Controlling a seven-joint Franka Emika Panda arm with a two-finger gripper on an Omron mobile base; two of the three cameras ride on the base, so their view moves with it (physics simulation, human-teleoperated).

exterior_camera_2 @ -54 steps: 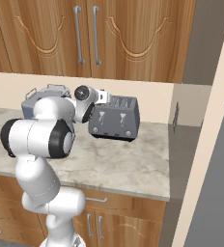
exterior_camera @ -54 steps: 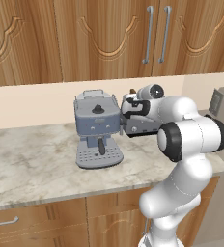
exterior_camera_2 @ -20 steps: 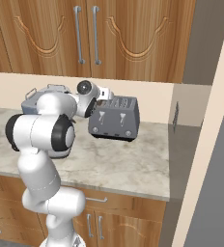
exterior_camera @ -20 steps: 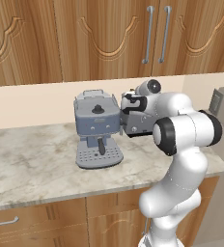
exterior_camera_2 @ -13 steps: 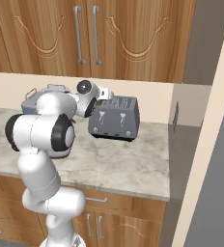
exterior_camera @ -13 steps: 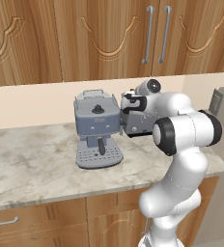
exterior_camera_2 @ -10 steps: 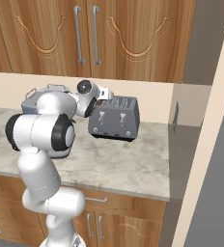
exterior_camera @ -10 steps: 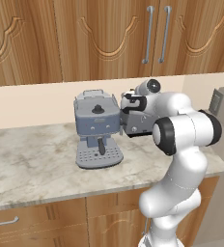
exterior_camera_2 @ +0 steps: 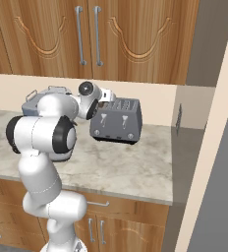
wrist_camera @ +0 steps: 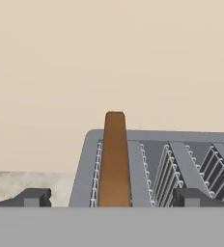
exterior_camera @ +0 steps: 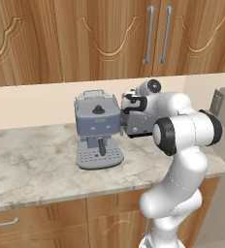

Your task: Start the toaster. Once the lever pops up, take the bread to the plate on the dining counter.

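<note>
Here, tool [wrist_camera: 109, 197]: fingers spread wide apart, the bread slice between them, poised just above the toaster's top.
Toaster [exterior_camera_2: 117, 121]: grey, on the marble counter [exterior_camera_2: 111, 165] against the wall, right of the espresso machine [exterior_camera: 98, 129].
Bread [wrist_camera: 114, 159]: brown slice standing upright in the leftmost slot, between the two fingertips [wrist_camera: 33, 197] in the hand view.
</note>
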